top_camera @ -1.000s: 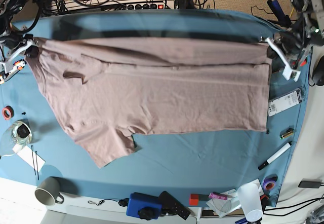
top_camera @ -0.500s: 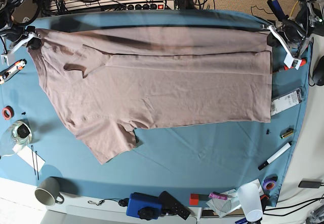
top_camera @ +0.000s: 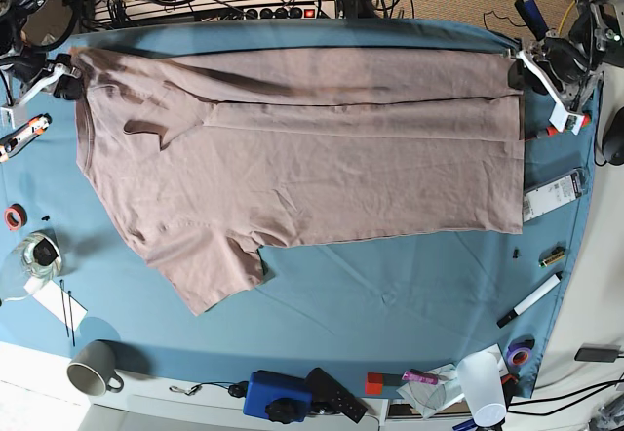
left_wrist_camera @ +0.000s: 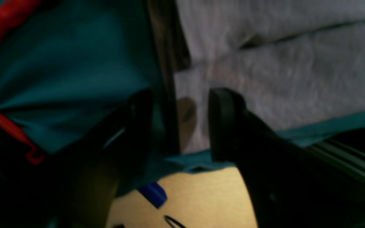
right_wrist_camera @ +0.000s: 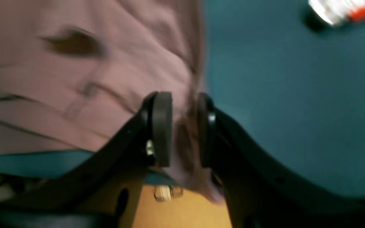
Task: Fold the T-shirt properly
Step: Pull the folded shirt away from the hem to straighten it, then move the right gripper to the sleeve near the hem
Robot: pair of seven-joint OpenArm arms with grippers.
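T-shirt (top_camera: pixel 302 163): spread flat on the blue table (top_camera: pixel 390 304), far strip folded over.
Left tool (left_wrist_camera: pixel 177 123): parted, hem corner released.
Right tool (right_wrist_camera: pixel 184 129): slightly parted, fabric edge between pads, seemingly for release.

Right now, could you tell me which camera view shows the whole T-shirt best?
The base view: the T-shirt lies spread across the blue cloth, one sleeve and the folded far edge visible. Each wrist view shows only a blurred part of the T-shirt around its end effector's fingers.
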